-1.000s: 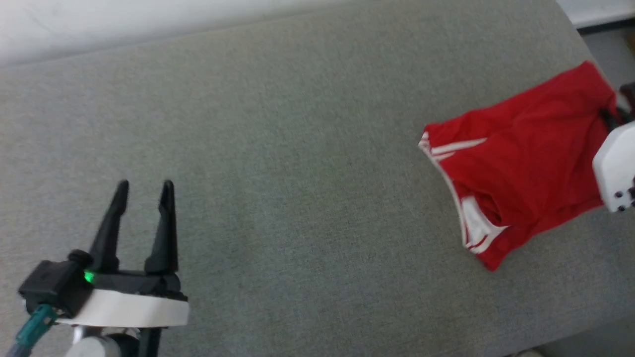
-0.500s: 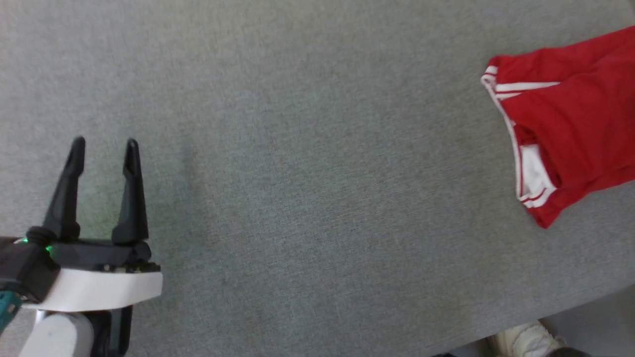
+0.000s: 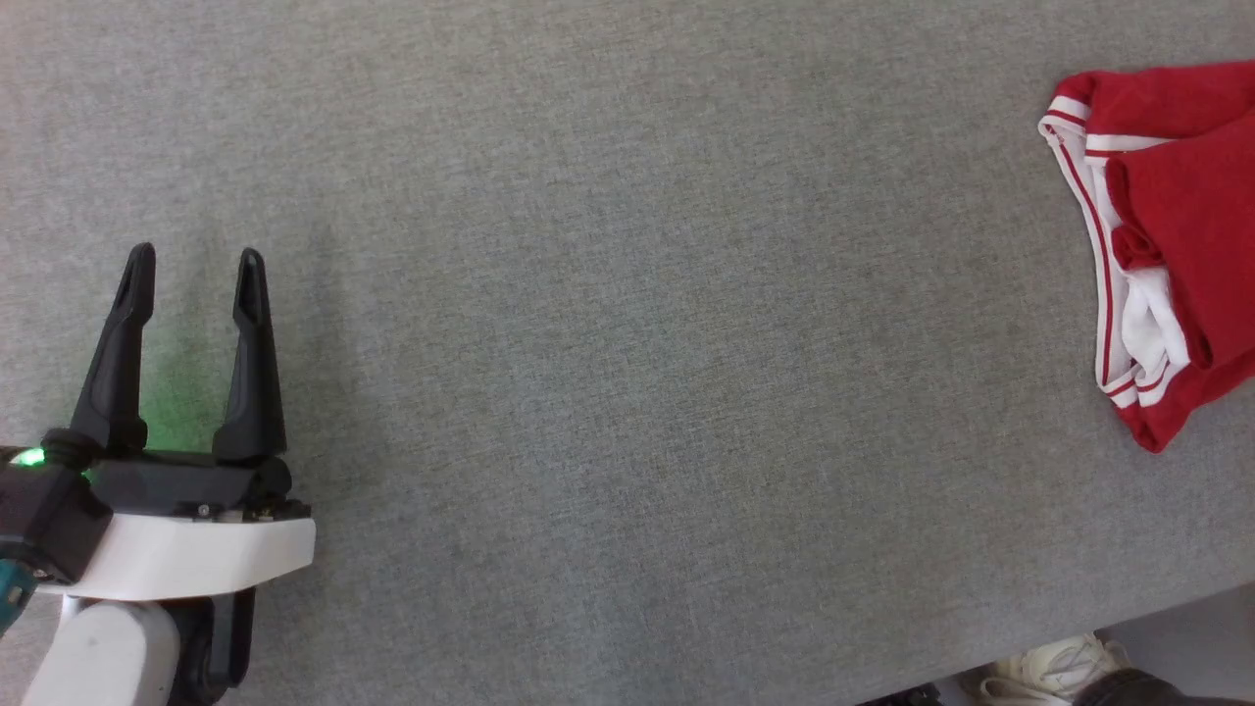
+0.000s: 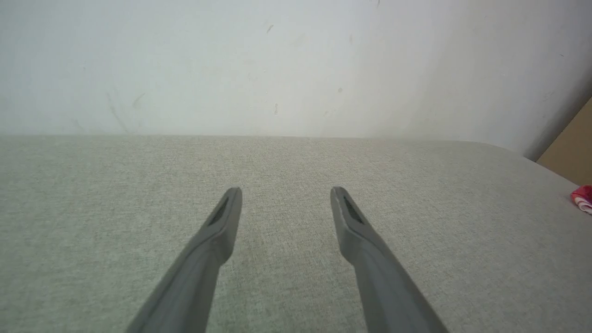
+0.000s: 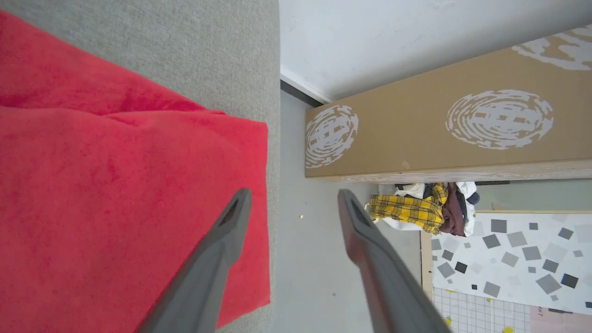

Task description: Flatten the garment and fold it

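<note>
Starting with the head view, we are finding the grey cloth-covered surface [image 3: 627,343] running open across most of the frame. It is giving wide room between the left gripper [image 3: 196,253] at the lower left and the garment [image 3: 1196,196] at the far right border. The garment is lying bunched on the surface, its white striped trim facing the open middle, and it is running out of frame. The surface's near edge is cutting the lower right corner, where a pale shoe [image 3: 1049,667] is resting on the floor [image 3: 1206,618]. The left gripper is pointing up the frame, fingers spread with nothing between them.

In the left wrist view, we are seeing those fingers parted over open cloth. The surface's far edge is meeting a white wall [image 4: 277,69].

In the right wrist view, we are noting the right gripper [image 5: 294,191] straddling the surface's end edge. One finger is over the garment's red corner, the other over the floor. Its fingers are released, gripping nothing. A cardboard box [image 5: 439,134] and a heap of clothes [image 5: 411,210] are lying beyond.
</note>
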Robot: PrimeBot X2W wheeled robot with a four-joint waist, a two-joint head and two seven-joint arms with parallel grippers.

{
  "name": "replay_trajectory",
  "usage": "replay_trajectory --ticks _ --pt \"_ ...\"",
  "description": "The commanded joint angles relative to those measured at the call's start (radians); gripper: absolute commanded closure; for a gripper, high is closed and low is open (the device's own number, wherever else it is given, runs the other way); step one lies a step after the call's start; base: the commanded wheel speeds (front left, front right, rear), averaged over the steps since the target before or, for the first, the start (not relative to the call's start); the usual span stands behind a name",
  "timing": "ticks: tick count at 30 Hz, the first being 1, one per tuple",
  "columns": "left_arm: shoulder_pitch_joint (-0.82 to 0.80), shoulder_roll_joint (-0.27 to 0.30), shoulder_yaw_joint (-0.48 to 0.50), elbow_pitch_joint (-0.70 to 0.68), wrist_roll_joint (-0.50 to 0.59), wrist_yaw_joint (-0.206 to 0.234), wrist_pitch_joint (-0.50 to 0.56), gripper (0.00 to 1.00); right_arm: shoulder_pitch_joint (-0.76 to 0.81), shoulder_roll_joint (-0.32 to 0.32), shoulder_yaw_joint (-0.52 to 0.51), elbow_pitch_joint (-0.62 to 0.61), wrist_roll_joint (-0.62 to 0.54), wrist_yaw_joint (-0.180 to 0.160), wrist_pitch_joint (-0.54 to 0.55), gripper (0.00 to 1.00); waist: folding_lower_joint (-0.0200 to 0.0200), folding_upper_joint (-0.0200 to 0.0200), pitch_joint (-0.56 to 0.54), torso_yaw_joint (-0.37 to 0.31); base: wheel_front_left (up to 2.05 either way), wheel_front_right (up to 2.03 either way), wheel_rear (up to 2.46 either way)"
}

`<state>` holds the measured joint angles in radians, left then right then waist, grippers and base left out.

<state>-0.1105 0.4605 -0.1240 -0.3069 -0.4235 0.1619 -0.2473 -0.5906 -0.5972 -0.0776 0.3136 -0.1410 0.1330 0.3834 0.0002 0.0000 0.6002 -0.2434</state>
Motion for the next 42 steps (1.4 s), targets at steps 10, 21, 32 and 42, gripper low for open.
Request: replay_trajectory --ticks 10,21,32,42 --pt "-0.002 -0.045 -0.006 0.045 -0.009 -0.01 -0.012 0.0 -0.003 0.061 -0.079 0.048 0.01 -0.002 -0.119 0.0 -0.0002 0.0 -0.105 0.031 0.0 0.0 0.0" --pt "0.067 -0.145 -0.008 0.111 0.007 -0.028 -0.014 0.0 0.212 0.353 -0.148 -0.157 0.069 -0.002 -0.321 0.0 -0.0002 0.0 -0.342 0.095 0.0 0.0 0.0" --pt "0.086 -0.187 -0.033 0.189 0.022 -0.05 -0.014 0.0 0.378 0.514 -0.094 -0.341 0.09 -0.002 -0.385 0.0 -0.0002 0.0 -0.486 0.178 0.0 0.0 0.0" --pt "0.168 -0.241 -0.029 0.255 0.04 -0.047 -0.014 0.0 0.543 0.546 -0.1 -0.329 0.118 -0.002 -0.511 0.0 -0.0002 0.0 -0.571 0.231 0.0 0.0 0.0"
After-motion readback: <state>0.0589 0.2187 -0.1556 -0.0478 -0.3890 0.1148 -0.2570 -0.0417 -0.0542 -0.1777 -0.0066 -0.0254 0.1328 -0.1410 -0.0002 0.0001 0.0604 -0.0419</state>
